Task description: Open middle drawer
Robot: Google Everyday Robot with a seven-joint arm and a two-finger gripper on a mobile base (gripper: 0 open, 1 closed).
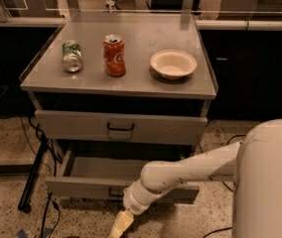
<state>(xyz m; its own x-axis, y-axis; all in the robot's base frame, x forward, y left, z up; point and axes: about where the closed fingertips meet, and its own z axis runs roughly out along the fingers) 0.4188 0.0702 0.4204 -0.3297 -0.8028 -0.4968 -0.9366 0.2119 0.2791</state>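
The middle drawer (89, 186) is the lower of the two grey fronts in view. It is pulled out, and its empty inside shows behind the front. Its small black handle is mostly hidden behind my wrist. My gripper (120, 225) hangs just below the drawer's front edge, near the centre, with a yellowish fingertip pointing down at the floor. My white arm (190, 170) reaches in from the lower right across the drawer front.
The upper drawer front (121, 128) with a black handle is closed. On the cabinet top (146, 86) lie a green can (72, 56) on its side, an upright red can (114, 55) and a white bowl (173, 64). Cables and a black stand leg (32, 177) are on the floor at left.
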